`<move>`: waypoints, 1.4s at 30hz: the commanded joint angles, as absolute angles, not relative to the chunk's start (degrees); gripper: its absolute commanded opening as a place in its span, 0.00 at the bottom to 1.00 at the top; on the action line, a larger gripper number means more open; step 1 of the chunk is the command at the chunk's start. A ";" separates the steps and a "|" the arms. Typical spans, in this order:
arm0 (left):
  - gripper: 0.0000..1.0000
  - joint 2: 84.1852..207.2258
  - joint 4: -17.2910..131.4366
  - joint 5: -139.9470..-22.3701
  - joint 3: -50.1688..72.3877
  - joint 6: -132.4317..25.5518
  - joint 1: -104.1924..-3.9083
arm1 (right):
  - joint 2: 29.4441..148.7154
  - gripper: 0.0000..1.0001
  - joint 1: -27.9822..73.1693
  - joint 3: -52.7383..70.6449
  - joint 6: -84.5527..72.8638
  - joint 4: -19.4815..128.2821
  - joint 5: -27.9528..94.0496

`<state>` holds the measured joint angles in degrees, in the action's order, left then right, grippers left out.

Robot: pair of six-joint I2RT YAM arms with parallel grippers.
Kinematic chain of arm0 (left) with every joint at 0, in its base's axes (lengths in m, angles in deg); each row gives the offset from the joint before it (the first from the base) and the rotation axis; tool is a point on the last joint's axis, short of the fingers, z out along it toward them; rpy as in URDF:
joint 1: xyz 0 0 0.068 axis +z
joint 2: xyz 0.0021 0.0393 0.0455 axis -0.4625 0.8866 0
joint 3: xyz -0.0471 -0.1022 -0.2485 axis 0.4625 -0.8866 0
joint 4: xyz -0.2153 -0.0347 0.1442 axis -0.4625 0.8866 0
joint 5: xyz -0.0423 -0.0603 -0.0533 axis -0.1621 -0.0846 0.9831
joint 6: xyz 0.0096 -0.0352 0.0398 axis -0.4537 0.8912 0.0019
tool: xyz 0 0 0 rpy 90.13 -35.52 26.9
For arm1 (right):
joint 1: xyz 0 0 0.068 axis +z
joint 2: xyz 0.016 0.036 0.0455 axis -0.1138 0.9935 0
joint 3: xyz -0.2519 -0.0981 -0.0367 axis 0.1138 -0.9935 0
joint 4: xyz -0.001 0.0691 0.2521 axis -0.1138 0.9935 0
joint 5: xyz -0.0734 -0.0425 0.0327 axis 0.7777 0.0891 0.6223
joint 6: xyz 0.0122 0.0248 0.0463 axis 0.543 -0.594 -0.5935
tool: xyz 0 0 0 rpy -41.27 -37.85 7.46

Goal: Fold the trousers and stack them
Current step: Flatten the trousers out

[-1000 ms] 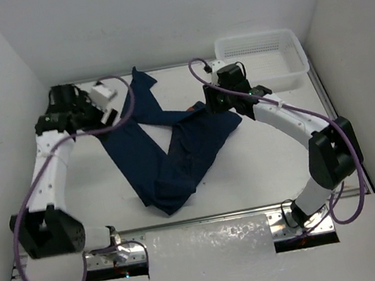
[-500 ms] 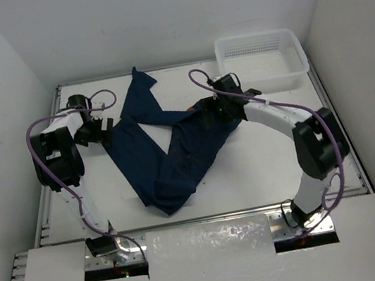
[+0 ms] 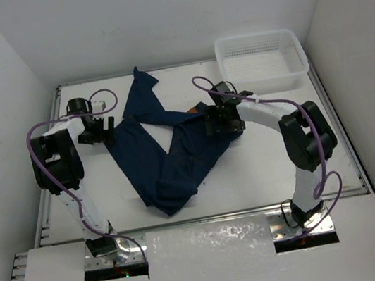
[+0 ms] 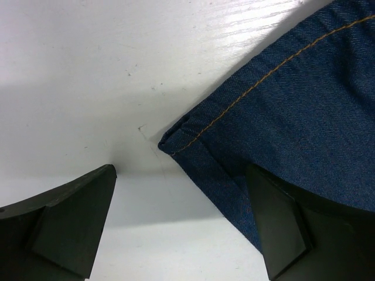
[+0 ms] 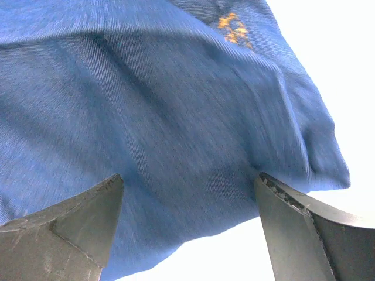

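Step in hand, by appearance: grasping for the first fold. Trousers (image 3: pixel 165 155) lie in a V at frame centre on the bench (image 3: pixel 283 161). Left claw (image 3: pixel 99 134), wide, straddles a hem corner; right claw (image 3: pixel 216 123), wide, sits over denim. Next move likely calls for closing both and pulling flat

White links (image 3: pixel 258 111) join black joints (image 3: pixel 307 140), with looping purple cables (image 3: pixel 194 86) and dark wedge-shaped hand fingers (image 4: pixel 70 222).

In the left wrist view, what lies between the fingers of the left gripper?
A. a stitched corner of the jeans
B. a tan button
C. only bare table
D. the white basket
A: a corner of the trousers, edged with orange stitching, lies within the open left gripper.
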<state>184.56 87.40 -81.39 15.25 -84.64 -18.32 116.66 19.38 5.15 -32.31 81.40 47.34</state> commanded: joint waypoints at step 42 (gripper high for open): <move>0.00 163.02 101.01 -65.96 31.39 -85.42 -18.06 | 68.30 0.00 12.63 -2.56 -3.80 67.23 47.82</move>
